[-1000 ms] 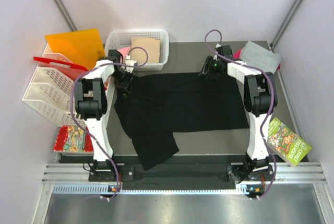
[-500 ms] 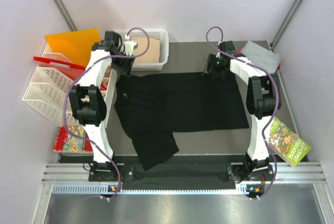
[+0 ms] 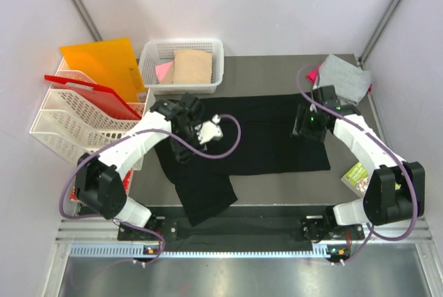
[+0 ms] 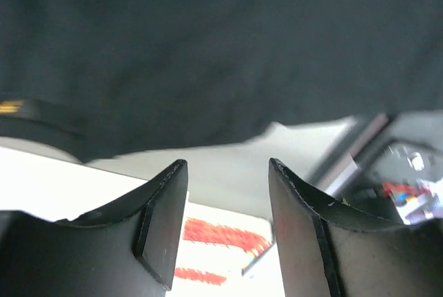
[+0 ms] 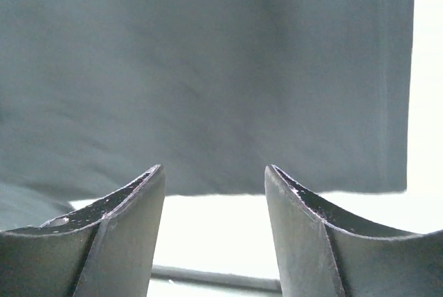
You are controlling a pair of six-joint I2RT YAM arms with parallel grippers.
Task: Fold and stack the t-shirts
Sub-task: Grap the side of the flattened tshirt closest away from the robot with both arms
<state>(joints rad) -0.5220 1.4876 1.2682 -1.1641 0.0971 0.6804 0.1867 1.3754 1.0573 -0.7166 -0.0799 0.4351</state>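
A large black t-shirt [image 3: 263,138] lies spread across the middle of the table, with one sleeve [image 3: 204,196] trailing toward the near edge. My left gripper [image 3: 178,146] hovers over the shirt's left part, open and empty [image 4: 227,163], with the black cloth [image 4: 221,48] beyond its fingers. My right gripper [image 3: 304,125] is over the shirt's right part, also open and empty [image 5: 214,167], and the cloth's edge [image 5: 208,68] shows just ahead. A grey t-shirt [image 3: 344,77] lies on a pink one [image 3: 315,74] at the back right. A tan t-shirt [image 3: 192,66] lies in the basket.
A white basket [image 3: 181,48] stands at the back, with a pink cloth [image 3: 164,70] beside the tan shirt. An orange sheet [image 3: 104,61], a red folder [image 3: 90,93] and a white rack [image 3: 66,127] fill the left side. A booklet [image 3: 358,174] lies at the right, partly under the arm.
Both arms have pulled back from the shirt's far edge toward the middle. The shirt lies flat, released. Both jaws have opened wider.
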